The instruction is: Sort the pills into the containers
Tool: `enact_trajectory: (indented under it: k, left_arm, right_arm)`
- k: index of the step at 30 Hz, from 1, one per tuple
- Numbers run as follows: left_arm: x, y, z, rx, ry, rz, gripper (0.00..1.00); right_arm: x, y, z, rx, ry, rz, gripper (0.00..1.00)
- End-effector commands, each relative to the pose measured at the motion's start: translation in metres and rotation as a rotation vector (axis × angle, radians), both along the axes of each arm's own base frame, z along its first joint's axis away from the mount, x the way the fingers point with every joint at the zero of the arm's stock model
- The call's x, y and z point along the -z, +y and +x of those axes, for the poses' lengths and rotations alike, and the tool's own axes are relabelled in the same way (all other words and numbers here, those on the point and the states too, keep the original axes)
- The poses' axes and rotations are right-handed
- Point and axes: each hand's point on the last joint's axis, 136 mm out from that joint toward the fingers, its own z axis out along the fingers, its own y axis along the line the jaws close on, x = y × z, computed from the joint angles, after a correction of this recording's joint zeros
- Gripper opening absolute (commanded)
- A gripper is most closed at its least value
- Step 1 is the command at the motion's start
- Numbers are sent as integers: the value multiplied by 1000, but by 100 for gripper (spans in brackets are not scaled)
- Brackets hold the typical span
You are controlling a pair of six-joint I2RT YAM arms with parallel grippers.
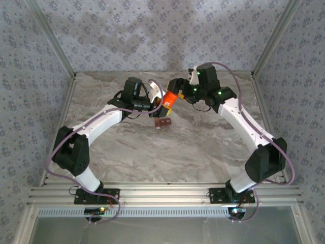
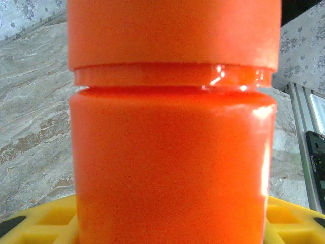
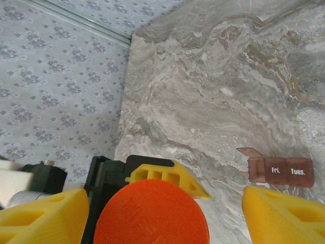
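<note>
From the top external view, the containers [image 1: 162,122] lie on the marbled table [image 1: 152,157] just above the middle of the frame. They form a dark reddish-brown strip whose long axis runs roughly left to right. What the compartments hold is too small to tell. Right above the strip, the left gripper [image 1: 161,104] is clamped on an orange bottle [image 1: 171,96], held off the table and tilted. The right gripper [image 1: 179,87] sits at the bottle's upper right end.

In the left wrist view, the orange bottle [image 2: 172,152] stands upright through the centre of the frame, gripped by the left gripper [image 2: 170,226]. Its yellow fingers [image 2: 35,229] show at the bottom corners.

In the right wrist view, the containers [image 3: 280,170] lie at the right edge, well clear of the right gripper [image 3: 166,203]. The long axis is horizontal and the lids read "Fri." and "Tues." upright. The leftmost compartment's lid flap [image 3: 248,151] stands raised. The contents cannot be made out. The jaws are spread wide on either side of the bottle's round cap [image 3: 151,216], with a gap on the right side.
</note>
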Motion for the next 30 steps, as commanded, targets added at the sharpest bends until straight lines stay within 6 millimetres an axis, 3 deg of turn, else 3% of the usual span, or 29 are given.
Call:
enact_trajectory:
  k: [1, 8, 11, 15, 17, 21, 25, 27, 30]
  left_arm:
    - [-18, -4, 1, 23, -48, -26, 0]
    - [-20, -5, 2, 22, -57, -29, 0]
    - [-20, -6, 2, 23, -58, -30, 0]
    - [-23, -5, 3, 20, -65, -34, 0]
    - [-24, -5, 3, 19, -66, -35, 0]
    - [-25, -5, 0, 32, -60, -38, 0]
    - [-24, -5, -4, 46, -51, -42, 0]
    - [-23, -5, -5, 49, -47, -38, 0]
    - [-21, -5, -5, 48, -46, -34, 0]
  right_arm:
    - [-5, 6, -1, 4, 6, -12, 78]
    - [6, 6, -7, -24, 32, -6, 53]
    - [7, 5, -7, -43, 27, 18, 55]
    - [7, 10, -13, -125, -12, 24, 44]
    - [5, 15, -17, -254, -100, 24, 41]
    - [4, 10, -31, -533, -366, -13, 43]
    - [7, -5, -14, -579, -412, 68, 47]
    - [6, -4, -7, -576, -387, 121, 52]
    - [-3, -7, -1, -512, -359, 152, 70]
